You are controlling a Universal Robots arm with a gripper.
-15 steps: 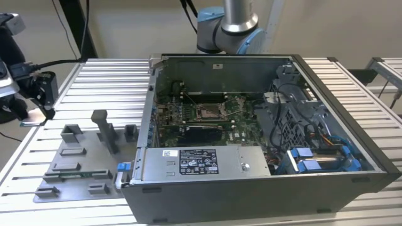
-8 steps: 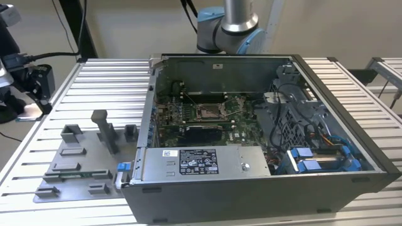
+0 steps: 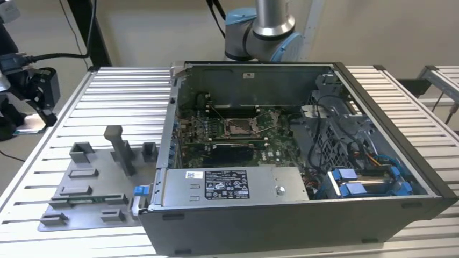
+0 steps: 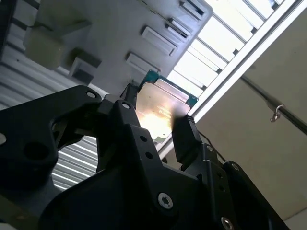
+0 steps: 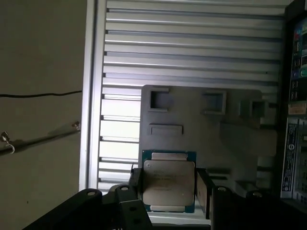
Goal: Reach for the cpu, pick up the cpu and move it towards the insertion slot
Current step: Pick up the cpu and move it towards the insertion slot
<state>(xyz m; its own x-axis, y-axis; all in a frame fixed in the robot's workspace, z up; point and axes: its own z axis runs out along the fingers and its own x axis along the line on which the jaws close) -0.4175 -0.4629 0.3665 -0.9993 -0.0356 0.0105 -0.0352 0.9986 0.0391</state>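
The cpu [image 5: 169, 184] is a flat square chip with a pale silver top and a thin green edge, and it sits between the two black fingers [image 5: 205, 190] of my gripper [image 5: 169, 188], which is shut on it. The second wrist view shows the same grasp, the cpu [image 4: 162, 106] clamped by its opposite edges in the gripper [image 4: 156, 120]. In the exterior view the gripper [image 3: 34, 119] hangs at the far left, by the table's left edge, with the pale cpu [image 3: 27, 128] at its tip. The insertion slot [image 3: 240, 127] is the square socket on the board inside the open case.
A grey fixture plate [image 3: 93, 177] with upright plastic blocks lies on the ribbed table between the gripper and the open computer case [image 3: 287, 215]. The case walls stand well above the board. Cables hang at the exterior view's left, near the gripper.
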